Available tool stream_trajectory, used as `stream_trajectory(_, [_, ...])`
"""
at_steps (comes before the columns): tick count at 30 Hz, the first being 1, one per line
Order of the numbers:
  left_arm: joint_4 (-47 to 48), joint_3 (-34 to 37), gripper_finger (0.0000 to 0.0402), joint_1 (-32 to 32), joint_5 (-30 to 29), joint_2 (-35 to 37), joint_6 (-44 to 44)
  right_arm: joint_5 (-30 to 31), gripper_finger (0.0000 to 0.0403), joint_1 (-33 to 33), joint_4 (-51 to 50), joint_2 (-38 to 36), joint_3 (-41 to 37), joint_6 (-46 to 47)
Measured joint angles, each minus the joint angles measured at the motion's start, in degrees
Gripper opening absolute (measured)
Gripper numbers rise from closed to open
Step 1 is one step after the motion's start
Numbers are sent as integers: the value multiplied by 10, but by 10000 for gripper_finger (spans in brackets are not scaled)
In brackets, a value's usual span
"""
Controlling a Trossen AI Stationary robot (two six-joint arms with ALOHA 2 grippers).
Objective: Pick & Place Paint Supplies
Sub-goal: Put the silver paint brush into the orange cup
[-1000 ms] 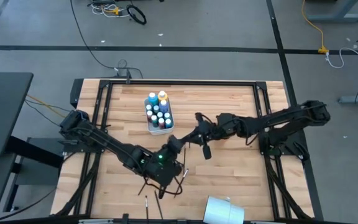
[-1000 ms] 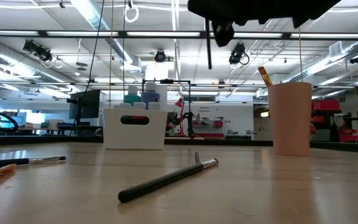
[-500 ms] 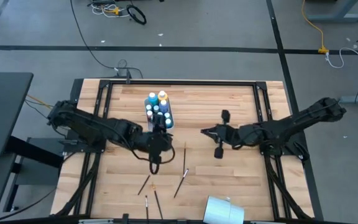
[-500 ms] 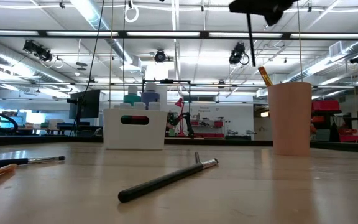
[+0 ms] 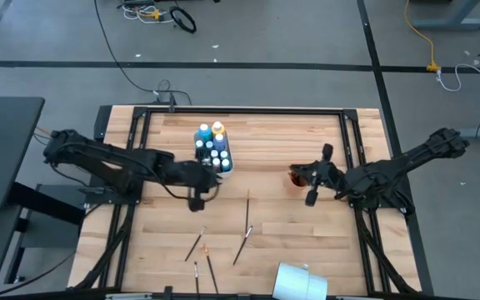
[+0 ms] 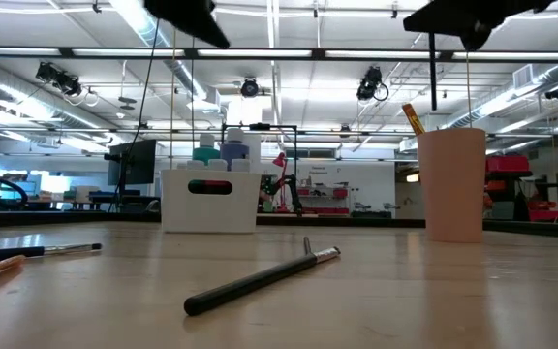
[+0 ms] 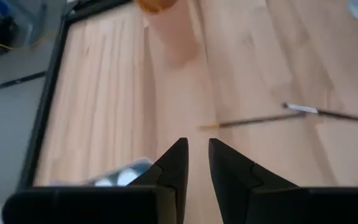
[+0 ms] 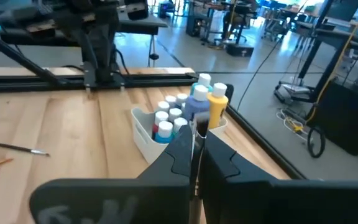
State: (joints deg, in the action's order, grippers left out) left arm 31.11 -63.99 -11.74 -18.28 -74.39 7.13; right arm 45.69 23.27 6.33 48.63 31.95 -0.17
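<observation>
pulled back from the lower middle of the high view to centre left: left gripper (image 5: 197,202), now beside the white caddy (image 5: 214,169), fingers a little narrower, nothing between them. carried from mid-frame over to centre right: right gripper (image 5: 310,198), clamped on a dark brush (image 6: 434,71) hanging upright. uncovered on the table: brush (image 5: 242,247) once beneath the left arm.

One white bin (image 5: 206,172), about ten paint bottles (image 5: 215,155) inside, five loose brushes (image 5: 247,215) — a sixth brush (image 6: 433,73) aloft, one cup (image 5: 300,282)

Bottles (image 5: 213,152) binned; brushes (image 5: 246,227) scattered flat
</observation>
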Motion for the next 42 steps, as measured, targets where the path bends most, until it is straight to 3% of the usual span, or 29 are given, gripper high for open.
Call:
stream_trajectory(11, [-301, 246, 68, 7, 18, 174, 2, -32, 8, 0, -65, -19, -8, 41])
stream_trajectory(19, [-431, 360, 67, 7, 31, 217, -17, -43, 8, -21, -90, -15, -7, 63])
stream_trajectory(36, [-458, 381, 68, 7, 30, 216, -20, -93, 9, -72, -98, 22, -20, 117])
stream_trajectory(42, [-457, 381, 68, 7, 29, 216, -13, -108, 9, -71, -13, 29, -82, 119])
